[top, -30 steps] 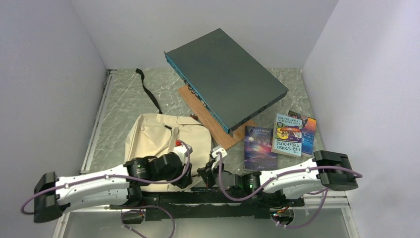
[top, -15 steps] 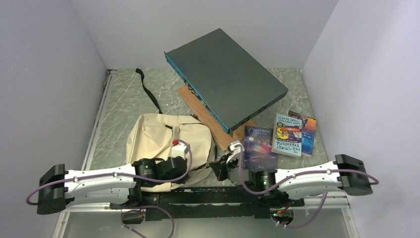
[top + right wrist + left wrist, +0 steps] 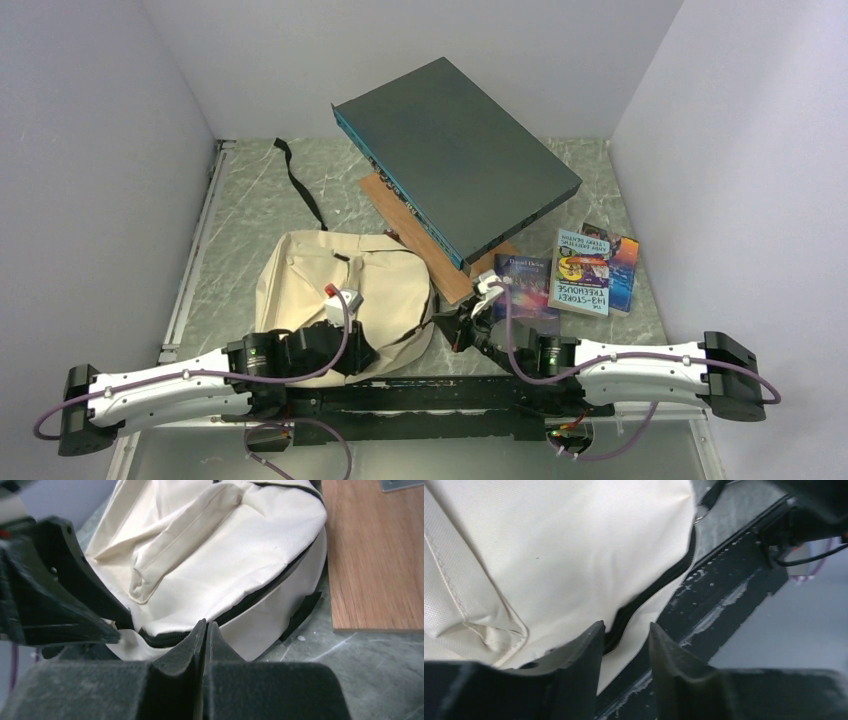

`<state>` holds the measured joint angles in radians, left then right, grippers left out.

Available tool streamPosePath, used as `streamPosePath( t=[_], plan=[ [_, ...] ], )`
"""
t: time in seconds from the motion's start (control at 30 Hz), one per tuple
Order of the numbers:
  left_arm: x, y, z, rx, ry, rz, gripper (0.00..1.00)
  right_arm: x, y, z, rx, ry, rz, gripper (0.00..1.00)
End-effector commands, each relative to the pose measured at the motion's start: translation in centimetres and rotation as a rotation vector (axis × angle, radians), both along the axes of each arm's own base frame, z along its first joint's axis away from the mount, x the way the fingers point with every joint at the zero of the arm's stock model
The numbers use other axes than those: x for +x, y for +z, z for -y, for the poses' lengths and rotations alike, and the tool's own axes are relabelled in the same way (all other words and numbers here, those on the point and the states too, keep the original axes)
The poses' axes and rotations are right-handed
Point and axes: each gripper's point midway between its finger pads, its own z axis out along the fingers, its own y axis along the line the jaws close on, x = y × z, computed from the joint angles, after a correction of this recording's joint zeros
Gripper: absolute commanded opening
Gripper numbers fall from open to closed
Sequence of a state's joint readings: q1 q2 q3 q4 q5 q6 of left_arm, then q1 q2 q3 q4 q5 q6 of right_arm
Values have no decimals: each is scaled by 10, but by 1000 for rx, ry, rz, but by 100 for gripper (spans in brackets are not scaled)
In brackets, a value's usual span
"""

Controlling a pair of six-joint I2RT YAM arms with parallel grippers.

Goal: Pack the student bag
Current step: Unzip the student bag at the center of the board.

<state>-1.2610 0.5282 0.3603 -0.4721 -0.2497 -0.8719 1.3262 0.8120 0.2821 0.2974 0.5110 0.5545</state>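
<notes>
Nearest to me, along the front edge of the table [image 3: 250,220], runs the black mounting rail [image 3: 400,400], and the student bag [image 3: 340,285] lies flat just behind it, left of centre.

The left gripper [image 3: 626,626] hangs over the bag's near edge. Its two fingers stand a narrow way apart, and the black zipper line [image 3: 659,587] runs into the gap between them. I cannot tell whether they touch the cloth.

The right gripper [image 3: 206,623] sits low at the bag's right side, pointing at its zipper seam. Its pincer is pressed fully together with nothing in it, just short of the cloth.

Right of the bag and close to it lies a wooden board [image 3: 410,228]. Further right of the bag are three books: a dark blue book [image 3: 524,290] next to the right gripper, then a treehouse book [image 3: 582,272] partly covering another book [image 3: 626,262].

Behind the bag and to its right, a big dark grey flat box [image 3: 455,155] sits tilted over the board. A black strap [image 3: 300,185] trails from the bag's far side towards the back wall.
</notes>
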Motion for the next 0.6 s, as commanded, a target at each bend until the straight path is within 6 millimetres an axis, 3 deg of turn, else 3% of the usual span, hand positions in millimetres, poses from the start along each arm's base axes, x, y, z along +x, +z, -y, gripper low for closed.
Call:
streamPosePath(
  t=[0.0,0.13,0.23,0.4,0.57],
  plan=[
    [-3,42,14,-97,-122,113,51,-6,23,-28,43,117,78,0],
    [11,80,16,-82,-120,227,68,-6,24,-37,49,126,67,0],
    [19,90,25,-28,-149,276,73,-4,25,-37,42,112,62,0],
    [22,65,50,77,-216,247,70,-2,25,-31,33,89,50,0],
    [28,37,62,148,-222,206,61,-3,22,-26,30,75,30,0]
  ],
)
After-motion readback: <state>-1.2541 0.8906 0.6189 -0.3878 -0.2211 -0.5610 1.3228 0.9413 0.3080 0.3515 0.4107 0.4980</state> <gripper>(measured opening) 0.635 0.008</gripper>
